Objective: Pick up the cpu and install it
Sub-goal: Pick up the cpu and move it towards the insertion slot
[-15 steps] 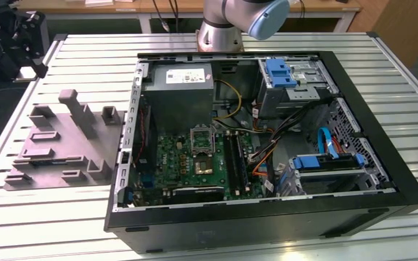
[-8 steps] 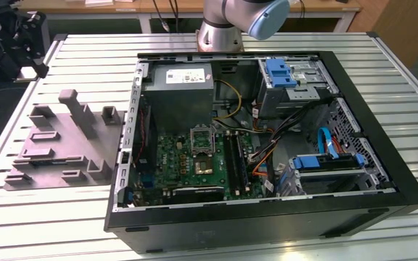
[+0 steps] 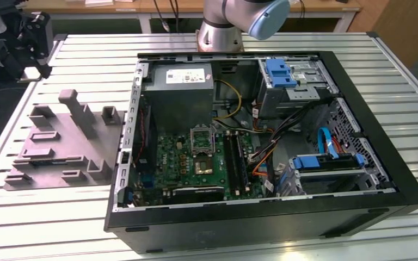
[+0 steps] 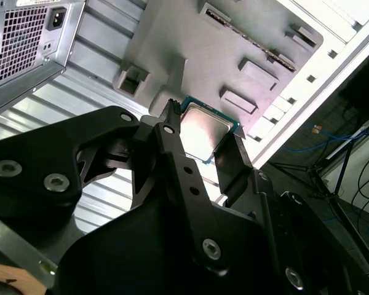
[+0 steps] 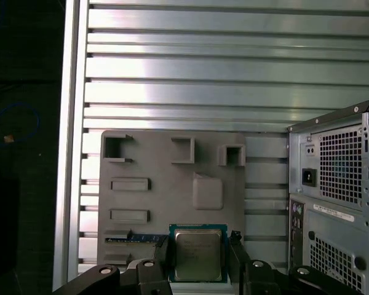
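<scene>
The cpu (image 5: 198, 255) is being gripped at two opposite edges by the fingers (image 5: 162, 257) of the gripper (image 5: 199, 246), jaws narrow around it (metal top facing the camera in both wrist views). It is being held over the grey fixture plate (image 5: 166, 203), near one edge, with the computer case (image 5: 338, 184) beside the plate on the slatted table (image 5: 172, 74).

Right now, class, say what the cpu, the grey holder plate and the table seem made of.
The cpu: silvery metal lid, dully reflective, on a green-edged board. The holder plate: matte grey, probably plastic; no glare. The table: ribbed bare metal, likely aluminium; bright glare streaks.
</scene>
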Tool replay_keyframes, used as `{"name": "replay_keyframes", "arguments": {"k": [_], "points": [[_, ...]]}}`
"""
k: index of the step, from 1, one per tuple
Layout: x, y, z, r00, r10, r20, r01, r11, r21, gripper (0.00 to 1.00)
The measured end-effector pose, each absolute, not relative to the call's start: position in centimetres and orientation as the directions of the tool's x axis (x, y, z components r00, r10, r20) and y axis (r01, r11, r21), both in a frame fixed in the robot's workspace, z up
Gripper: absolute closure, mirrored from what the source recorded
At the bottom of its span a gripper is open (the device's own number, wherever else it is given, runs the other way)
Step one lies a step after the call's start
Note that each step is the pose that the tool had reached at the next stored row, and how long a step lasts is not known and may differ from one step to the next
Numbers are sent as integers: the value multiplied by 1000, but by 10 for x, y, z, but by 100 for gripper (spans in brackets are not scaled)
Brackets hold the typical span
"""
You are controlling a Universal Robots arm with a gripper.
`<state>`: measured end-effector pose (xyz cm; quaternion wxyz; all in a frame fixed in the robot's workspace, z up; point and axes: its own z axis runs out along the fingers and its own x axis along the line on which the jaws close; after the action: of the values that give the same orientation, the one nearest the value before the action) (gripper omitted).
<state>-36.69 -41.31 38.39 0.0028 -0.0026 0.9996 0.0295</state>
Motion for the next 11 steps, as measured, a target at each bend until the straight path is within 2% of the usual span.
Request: {"name": "replay_keyframes", "arguments": {"k": [11], "points": [[-364,-413,384,-1000,-5,-6,-5,998,59,53]]}}
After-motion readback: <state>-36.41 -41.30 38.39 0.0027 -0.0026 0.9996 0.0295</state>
